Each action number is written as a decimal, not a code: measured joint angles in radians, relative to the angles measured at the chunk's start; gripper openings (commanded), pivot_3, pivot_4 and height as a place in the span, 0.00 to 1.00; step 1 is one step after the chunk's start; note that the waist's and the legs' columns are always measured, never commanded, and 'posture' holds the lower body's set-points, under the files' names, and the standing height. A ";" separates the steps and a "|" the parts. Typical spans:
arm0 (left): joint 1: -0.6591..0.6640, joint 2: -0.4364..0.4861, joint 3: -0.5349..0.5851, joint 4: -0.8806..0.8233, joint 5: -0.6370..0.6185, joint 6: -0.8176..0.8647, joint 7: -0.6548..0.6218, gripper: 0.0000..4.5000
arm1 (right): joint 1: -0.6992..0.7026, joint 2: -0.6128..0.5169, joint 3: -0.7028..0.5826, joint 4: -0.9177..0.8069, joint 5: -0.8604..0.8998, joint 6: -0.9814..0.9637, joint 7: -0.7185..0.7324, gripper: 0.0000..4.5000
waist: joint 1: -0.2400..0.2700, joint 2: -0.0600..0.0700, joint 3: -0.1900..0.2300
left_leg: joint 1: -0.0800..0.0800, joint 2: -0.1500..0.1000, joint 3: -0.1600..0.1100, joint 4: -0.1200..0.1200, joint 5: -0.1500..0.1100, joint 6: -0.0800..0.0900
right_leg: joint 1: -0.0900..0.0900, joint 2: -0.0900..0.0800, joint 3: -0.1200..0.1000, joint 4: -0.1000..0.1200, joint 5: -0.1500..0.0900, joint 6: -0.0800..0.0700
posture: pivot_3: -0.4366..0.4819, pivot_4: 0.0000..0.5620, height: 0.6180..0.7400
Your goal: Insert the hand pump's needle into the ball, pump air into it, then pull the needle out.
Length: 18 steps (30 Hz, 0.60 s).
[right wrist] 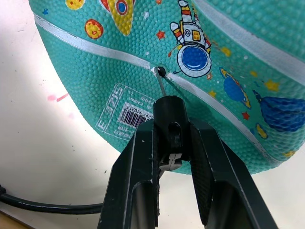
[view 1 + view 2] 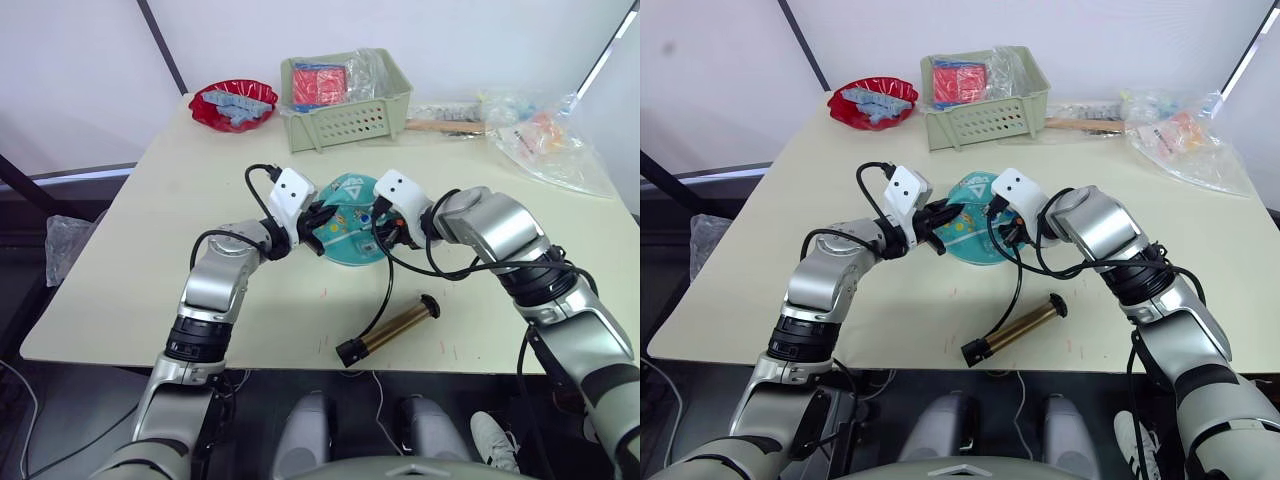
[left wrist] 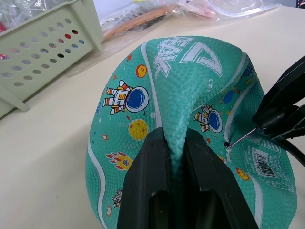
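Note:
A flat, deflated teal ball [image 2: 347,225] printed with astronauts lies mid-table. My left gripper [image 3: 175,157] is shut on a pinched fold of the ball [image 3: 190,95]. My right gripper [image 1: 171,152] is shut on the black fitting of the needle [image 1: 162,87], whose thin metal tip meets the ball's valve hole [image 1: 160,71]. The same needle [image 3: 240,138] touches the valve in the left wrist view. The hand pump [image 2: 392,327], gold barrel with black ends, lies on the table nearer the front edge. Its black hose [image 2: 385,290] curves up to my right gripper [image 2: 385,228].
A green perforated basket [image 2: 345,118] with red packets stands at the back. A red bowl [image 2: 233,104] sits at the back left. Clear plastic bags [image 2: 545,135] lie at the back right. The table's front edge [image 2: 300,365] runs just below the pump.

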 measured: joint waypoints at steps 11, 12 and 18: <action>0.000 -0.003 0.001 0.003 0.000 -0.004 0.000 0.00 | 0.000 -0.002 0.000 0.000 0.000 0.013 -0.003 0.08 | 0.000 0.000 0.000 | 0.000 -0.001 -0.007 0.000 0.000 0.000 | 0.001 -0.001 -0.002 0.000 0.000 0.000 | 0.48 0.27 0.98; 0.000 -0.004 0.001 0.004 0.000 -0.004 0.000 0.00 | 0.000 -0.002 0.000 0.000 0.000 0.014 -0.004 0.08 | 0.000 0.000 0.000 | 0.000 -0.001 -0.007 0.000 0.000 0.000 | 0.001 -0.001 -0.002 0.000 0.000 0.000 | 0.48 0.27 0.98; 0.000 -0.005 0.001 0.005 0.000 -0.004 0.000 0.00 | 0.000 -0.004 0.000 0.000 0.000 0.017 -0.004 0.08 | 0.000 0.000 0.000 | 0.000 -0.001 -0.008 0.000 0.000 0.000 | 0.001 -0.002 -0.003 0.000 0.000 0.000 | 0.48 0.27 0.98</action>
